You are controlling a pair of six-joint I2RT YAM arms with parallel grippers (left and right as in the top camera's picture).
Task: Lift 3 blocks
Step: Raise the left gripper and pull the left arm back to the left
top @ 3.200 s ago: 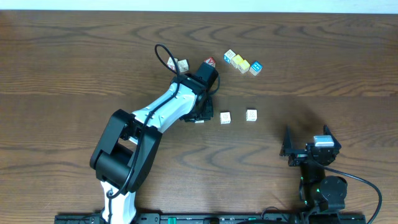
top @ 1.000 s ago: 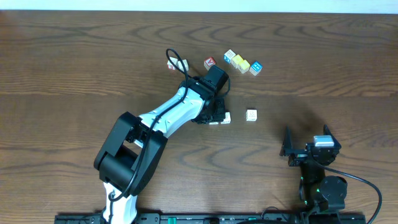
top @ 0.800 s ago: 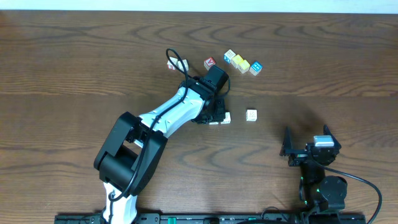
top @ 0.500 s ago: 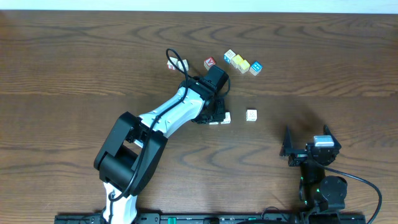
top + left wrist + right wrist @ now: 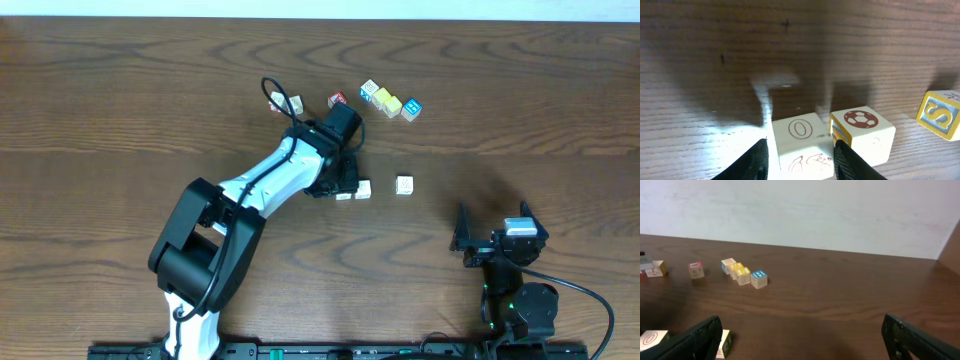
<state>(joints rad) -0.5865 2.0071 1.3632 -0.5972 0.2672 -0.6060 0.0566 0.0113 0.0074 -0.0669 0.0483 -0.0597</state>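
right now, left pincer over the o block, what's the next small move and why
Probably leave the O block on the table and back the left pincer away from it. The block sits on the table between its fingers, though I cannot tell whether they press it. The soccer-ball block touches its side by one finger, so a sideways pull would likely drag it.
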